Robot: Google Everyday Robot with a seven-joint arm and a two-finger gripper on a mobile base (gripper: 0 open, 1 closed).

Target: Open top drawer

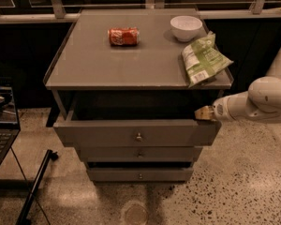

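The top drawer (136, 133) is a wide grey front with a small round metal knob (138, 137) at centre. It stands pulled out from the grey cabinet, with a dark gap behind its front. My gripper (202, 113) comes in from the right on a white arm and sits at the drawer's right top corner, at the upper edge of the front. Two narrower grey drawer fronts (138, 154) lie below it.
On the cabinet top (84, 69) lie a red can (123, 36) on its side, a white bowl (186, 27) and a green snack bag (203, 60) hanging over the right edge. A laptop (1, 125) is at left, raised above the speckled floor, where a dark stand leg (35, 186) rests.
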